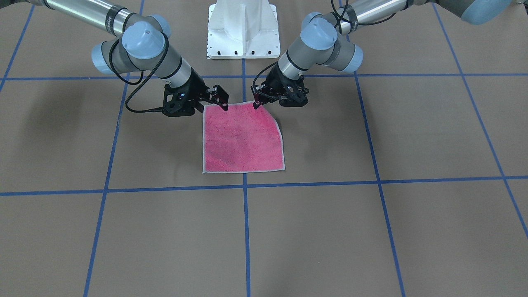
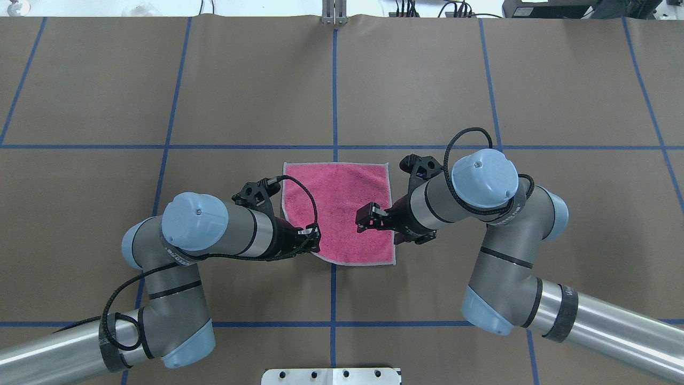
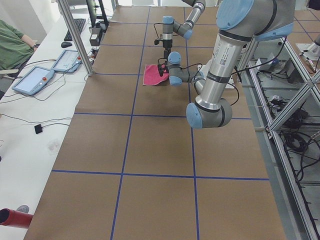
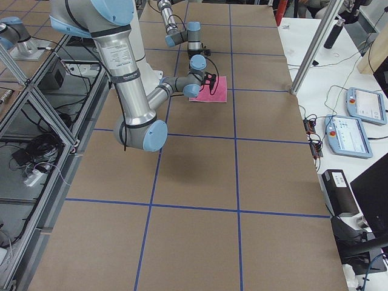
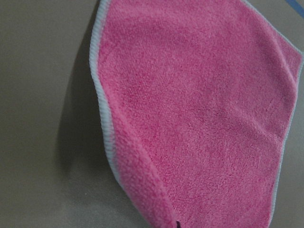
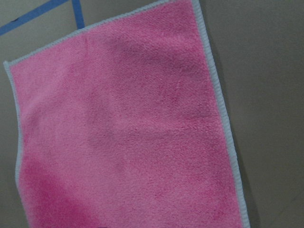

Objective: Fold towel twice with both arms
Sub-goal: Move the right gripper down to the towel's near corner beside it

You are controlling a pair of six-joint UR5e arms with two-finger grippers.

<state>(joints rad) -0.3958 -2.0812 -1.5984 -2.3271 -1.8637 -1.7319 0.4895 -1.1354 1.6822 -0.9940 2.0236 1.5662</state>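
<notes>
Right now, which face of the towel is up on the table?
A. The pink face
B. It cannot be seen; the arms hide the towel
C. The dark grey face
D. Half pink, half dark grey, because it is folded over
A: the towel lies open and shows only pink inside its pale border, with the left gripper and right gripper at its edge nearest the robot.

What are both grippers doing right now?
Left gripper: closed on the towel, near-edge corner.
Right gripper: closed on the other near corner.
</notes>
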